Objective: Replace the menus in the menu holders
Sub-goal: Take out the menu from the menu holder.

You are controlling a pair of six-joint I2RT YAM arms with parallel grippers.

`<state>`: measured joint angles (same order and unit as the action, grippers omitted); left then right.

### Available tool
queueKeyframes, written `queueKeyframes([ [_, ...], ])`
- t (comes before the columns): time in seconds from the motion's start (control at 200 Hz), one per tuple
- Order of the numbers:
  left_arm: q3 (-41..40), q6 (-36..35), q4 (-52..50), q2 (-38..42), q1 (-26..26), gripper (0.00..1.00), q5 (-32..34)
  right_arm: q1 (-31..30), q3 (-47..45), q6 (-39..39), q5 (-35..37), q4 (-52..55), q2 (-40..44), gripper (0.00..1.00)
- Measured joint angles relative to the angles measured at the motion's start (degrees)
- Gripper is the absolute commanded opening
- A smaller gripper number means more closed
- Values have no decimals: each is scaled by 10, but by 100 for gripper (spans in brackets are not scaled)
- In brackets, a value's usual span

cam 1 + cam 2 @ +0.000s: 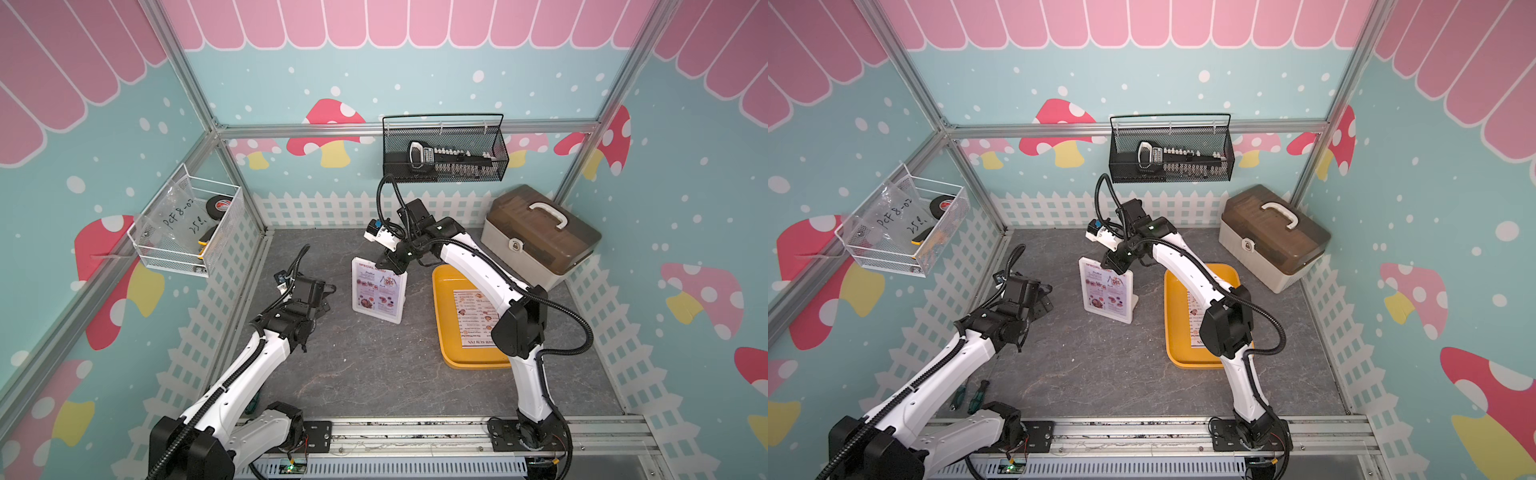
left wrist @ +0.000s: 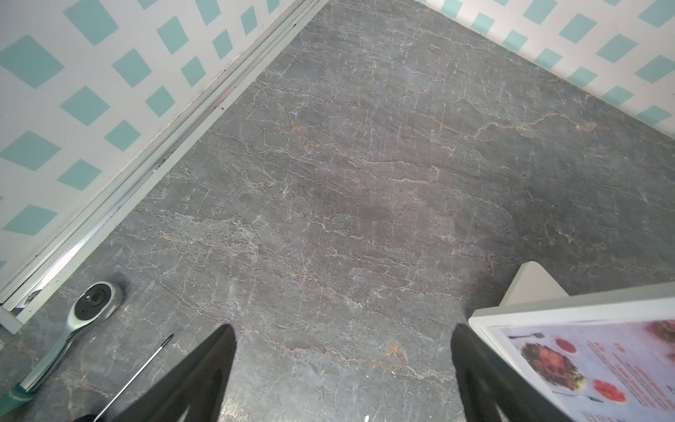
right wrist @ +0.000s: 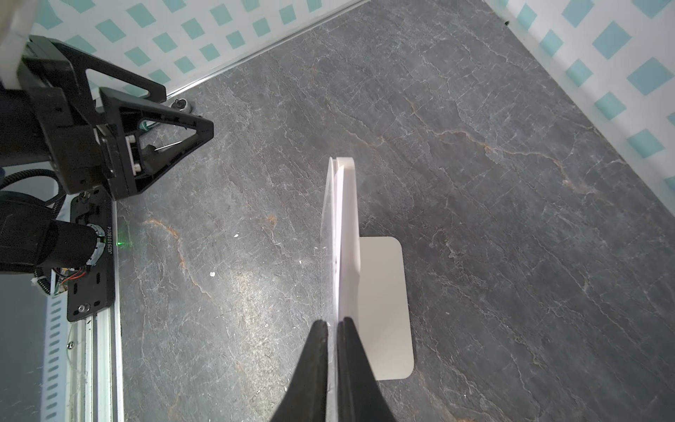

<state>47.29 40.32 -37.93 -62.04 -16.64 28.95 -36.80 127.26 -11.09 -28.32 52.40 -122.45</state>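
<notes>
White translucent plastic: menu holder (image 1: 378, 291), standing upright on the grey stone-patterned tabletop (image 1: 374, 374), slanted back and foot plate to the rear. Contents: red-headed menu (image 1: 377, 289) with food photos, seated in the face.

Right gripper (image 3: 333, 323): poised at the holder's top edge, jaws narrowed to a thin slit straddling the sheet edge; probably placed there to pinch the sheet and draw it upward. Whether the pads actually bear on the paper cannot be told.

Left gripper (image 2: 343, 350): jaws spread wide, holding nothing, hovering just beside the holder's front edge, likely on standby to steady the stand.

"DIM SUM INN" menu (image 1: 478, 316): flat in the yellow tray (image 1: 446, 332), partly hidden by the right arm, apparently staged as the replacement.
</notes>
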Motion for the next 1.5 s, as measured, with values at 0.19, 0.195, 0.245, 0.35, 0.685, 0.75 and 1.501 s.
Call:
queueKeyframes([
  [0.19, 0, 0, 0, 0, 0, 93, 0, 0, 0, 1, 0, -3, 12, 5],
  [0.195, 0, 0, 0, 0, 0, 93, 0, 0, 0, 1, 0, -3, 12, 4],
  [0.245, 0, 0, 0, 0, 0, 93, 0, 0, 0, 0, 0, -4, 13, 2],
  [0.35, 0, -1, 0, 0, 0, 93, 0, 0, 0, 3, 1, -7, 15, 1],
  [0.685, 31, -94, 28, 19, -21, 93, -33, 0, 31, 5, 26, -23, 76, 1],
  [0.75, 41, -118, 46, 34, -21, 93, -55, 0, 35, 5, 32, -28, 97, 1],
  [1.501, 209, -457, 98, 58, -17, 99, -469, -1, -202, 19, -96, -143, 346, 3],
])
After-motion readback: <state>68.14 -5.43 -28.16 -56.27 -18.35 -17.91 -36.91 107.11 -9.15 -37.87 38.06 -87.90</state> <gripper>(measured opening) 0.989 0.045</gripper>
